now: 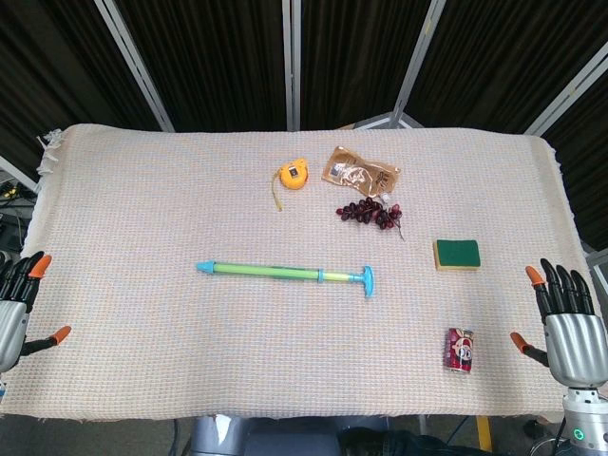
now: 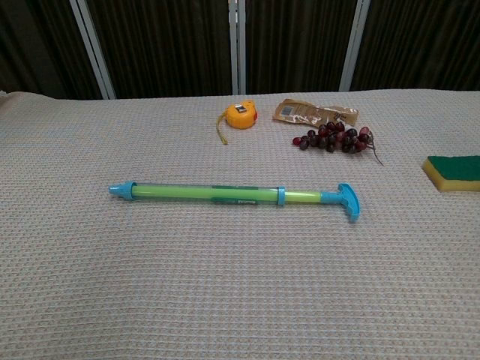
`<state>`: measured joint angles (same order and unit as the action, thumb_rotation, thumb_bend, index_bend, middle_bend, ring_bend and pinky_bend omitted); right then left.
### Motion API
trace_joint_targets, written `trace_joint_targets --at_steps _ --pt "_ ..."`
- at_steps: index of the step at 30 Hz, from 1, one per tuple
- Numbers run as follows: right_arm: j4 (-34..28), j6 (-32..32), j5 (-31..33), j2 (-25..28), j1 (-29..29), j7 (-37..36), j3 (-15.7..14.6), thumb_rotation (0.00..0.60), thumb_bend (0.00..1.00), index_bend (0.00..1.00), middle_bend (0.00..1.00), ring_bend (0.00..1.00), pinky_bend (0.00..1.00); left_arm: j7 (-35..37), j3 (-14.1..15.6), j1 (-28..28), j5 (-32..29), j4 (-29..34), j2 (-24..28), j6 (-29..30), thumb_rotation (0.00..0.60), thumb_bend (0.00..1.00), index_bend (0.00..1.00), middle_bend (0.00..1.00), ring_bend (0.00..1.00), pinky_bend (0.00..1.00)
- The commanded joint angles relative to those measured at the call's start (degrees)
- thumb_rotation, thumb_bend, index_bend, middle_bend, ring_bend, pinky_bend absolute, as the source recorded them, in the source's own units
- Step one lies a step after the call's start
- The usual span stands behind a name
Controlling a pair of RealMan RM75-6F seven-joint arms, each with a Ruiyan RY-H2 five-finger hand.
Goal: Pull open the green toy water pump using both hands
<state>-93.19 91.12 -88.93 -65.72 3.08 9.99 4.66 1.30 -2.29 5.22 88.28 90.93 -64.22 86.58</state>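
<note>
The green toy water pump (image 1: 280, 274) lies flat on the cloth in the middle of the table, its blue nozzle pointing left and its blue T-handle (image 1: 367, 281) at the right end. The chest view shows the pump (image 2: 217, 194) lengthwise with the handle (image 2: 348, 200) on the right. My left hand (image 1: 16, 309) is at the table's left edge, open, fingers spread, far from the pump. At the right edge my right hand (image 1: 567, 330) is open too, palm down, fingers apart, holding nothing. Neither hand appears in the chest view.
Beyond the pump lie an orange tape measure (image 1: 292, 176), a snack packet (image 1: 361, 172) and a bunch of dark grapes (image 1: 370, 213). A green-and-yellow sponge (image 1: 457, 254) and a red can (image 1: 461, 349) lie near my right hand. A woven cloth (image 1: 142, 209) covers the table.
</note>
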Motion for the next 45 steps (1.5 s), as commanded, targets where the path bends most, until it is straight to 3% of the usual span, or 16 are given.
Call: trace_joint_targets --at_steps 1,8,9,11,13,15,17,21,23,26,30,39,45 --pt "-0.18 -0.43 0.41 0.12 -0.08 0.35 -0.17 0.600 0.00 0.00 0.00 0.00 0.00 -1.33 -0.06 0.18 -0.40 0.22 -0.55 0.53 0.600 0.00 0.00 0.00 0.00 0.00" --pt "-0.05 -1.62 0.89 -0.30 0.31 -0.33 -0.19 0.600 0.00 0.00 0.00 0.00 0.00 -2.39 0.16 -0.03 -0.81 -0.05 -0.86 0.29 0.600 0.00 0.00 0.00 0.00 0.00" --pt "-0.15 -2.25 1.08 -0.39 0.56 -0.85 -0.21 0.600 0.00 0.00 0.06 0.03 0.02 -2.38 0.16 -0.12 -0.80 -0.01 -0.84 0.45 0.600 0.00 0.00 0.00 0.00 0.00" --pt "-0.99 -5.01 1.58 -0.18 1.93 -2.41 -0.10 0.600 0.00 0.00 0.26 0.24 0.25 -2.37 0.15 -0.25 -0.80 0.08 -0.78 0.67 0.600 0.00 0.00 0.00 0.00 0.00" --pt "-0.81 -7.30 1.58 -0.09 3.91 -2.73 0.79 0.600 0.00 0.00 0.58 0.62 0.68 -2.37 0.07 -0.24 -1.01 -0.02 -0.81 0.58 0.600 0.00 0.00 0.00 0.00 0.00" --pt "0.32 -11.15 1.16 -0.39 7.10 -2.87 1.75 0.600 0.00 0.00 0.76 0.82 0.88 -2.28 0.01 -0.16 -1.48 -0.09 -0.87 0.12 0.600 0.00 0.00 0.00 0.00 0.00" --pt "0.48 -16.20 1.64 -0.28 10.45 -3.21 2.52 0.600 0.00 0.00 0.87 0.93 0.98 -2.07 -0.01 -0.05 -1.93 -0.20 -0.97 -0.42 0.600 0.00 0.00 0.00 0.00 0.00" --pt "-0.07 -24.72 3.60 -0.82 16.44 -3.77 4.56 0.600 0.00 0.04 0.98 1.00 1.00 -2.27 0.02 0.17 -2.47 -0.74 -1.44 -1.27 0.600 0.00 0.00 0.00 0.00 0.00" --pt "-0.61 -27.84 4.50 -1.20 18.55 -4.22 5.24 0.600 0.00 0.08 0.99 1.00 1.00 -2.58 0.06 0.27 -2.73 -1.02 -1.67 -1.68 0.600 0.00 0.00 0.00 0.00 0.00" --pt "-0.54 -37.50 8.77 -3.16 25.03 -3.81 7.58 0.600 0.00 0.18 1.00 1.00 1.00 -3.45 -0.12 0.67 -3.59 -1.60 -2.42 -2.72 0.600 0.00 0.00 0.00 0.00 0.00" --pt "2.69 -46.68 15.86 -8.00 32.34 1.23 9.55 0.600 0.03 0.26 1.00 1.00 1.00 -4.89 -0.45 1.16 -4.71 -2.10 -3.32 -3.83 0.600 0.00 0.00 0.00 0.00 0.00" --pt "13.50 -51.83 29.48 -20.99 42.11 9.87 11.15 0.600 0.09 0.36 1.00 1.00 1.00 -6.42 -0.96 1.83 -6.84 -3.21 -4.40 -5.71 0.600 0.00 0.00 0.00 0.00 0.00" --pt "19.86 -51.76 38.56 -27.51 46.52 15.63 9.60 0.600 0.16 0.42 1.00 1.00 1.00 -6.25 -1.16 1.95 -7.78 -3.80 -4.60 -6.31 0.600 0.00 0.00 0.00 0.00 0.00"
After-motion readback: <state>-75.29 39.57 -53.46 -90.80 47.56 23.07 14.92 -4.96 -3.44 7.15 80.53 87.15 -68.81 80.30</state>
